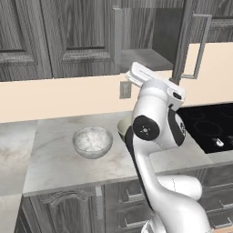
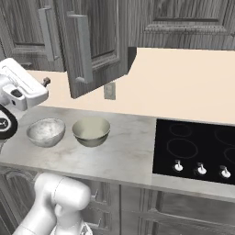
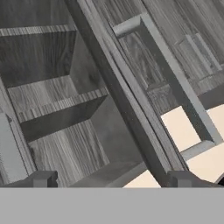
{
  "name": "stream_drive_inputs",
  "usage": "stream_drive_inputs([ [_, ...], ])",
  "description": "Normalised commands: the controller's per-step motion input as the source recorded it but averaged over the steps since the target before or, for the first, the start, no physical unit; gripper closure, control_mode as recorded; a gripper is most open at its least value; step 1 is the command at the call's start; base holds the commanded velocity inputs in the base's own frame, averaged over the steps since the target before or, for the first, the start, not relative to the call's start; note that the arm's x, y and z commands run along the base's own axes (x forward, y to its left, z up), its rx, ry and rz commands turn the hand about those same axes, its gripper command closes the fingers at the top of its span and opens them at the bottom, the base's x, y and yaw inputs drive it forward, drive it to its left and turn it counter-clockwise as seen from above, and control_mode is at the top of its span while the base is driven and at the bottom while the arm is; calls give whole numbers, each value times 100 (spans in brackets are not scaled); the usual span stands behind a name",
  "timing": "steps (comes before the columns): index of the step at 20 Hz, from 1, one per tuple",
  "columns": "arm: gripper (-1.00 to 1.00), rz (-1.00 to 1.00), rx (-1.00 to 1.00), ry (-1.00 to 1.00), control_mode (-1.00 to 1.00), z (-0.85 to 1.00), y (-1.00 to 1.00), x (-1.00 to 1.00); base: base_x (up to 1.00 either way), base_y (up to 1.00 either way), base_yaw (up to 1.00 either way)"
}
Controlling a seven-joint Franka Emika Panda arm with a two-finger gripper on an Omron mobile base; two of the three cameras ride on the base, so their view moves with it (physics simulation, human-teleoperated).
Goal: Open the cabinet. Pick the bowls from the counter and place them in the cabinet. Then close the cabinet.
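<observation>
Hovering open hand (image 3: 112, 179) before the cabinet's swung-out door (image 3: 131, 100), marble bowl (image 1: 93, 142) and cream bowl (image 2: 91, 131) side by side mid-counter (image 2: 128, 151).

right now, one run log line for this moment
tall dark grey wood-grain cabinet: right door open | claw: open, empty | marble-look bowl, cream bowl: on counter

Non-task items: black cooktop (image 2: 195, 147) set into the right end of the worktop, three small white knobs (image 2: 200, 170) in a row along its front edge, faint burner rings behind them. Grey wall outlet (image 2: 109, 91) on the beige backsplash (image 2: 183, 82), above the back edge. Drawer fronts (image 1: 132, 193) with carved trim below the front edge. Single-door wall unit (image 2: 183, 23) above the cooktop, probably shut.
</observation>
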Motion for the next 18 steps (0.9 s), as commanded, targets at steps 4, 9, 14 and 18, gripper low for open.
stream_drive_inputs([
  [4,-100,0,0,-1,-100,-11,0,47,0,0,0],
  [9,-100,0,0,0,-100,-11,0,46,0,0,0],
  [14,-100,0,3,0,-100,-13,0,48,0,0,0],
  [18,-100,-1,6,0,-100,-15,0,52,0,0,0],
])
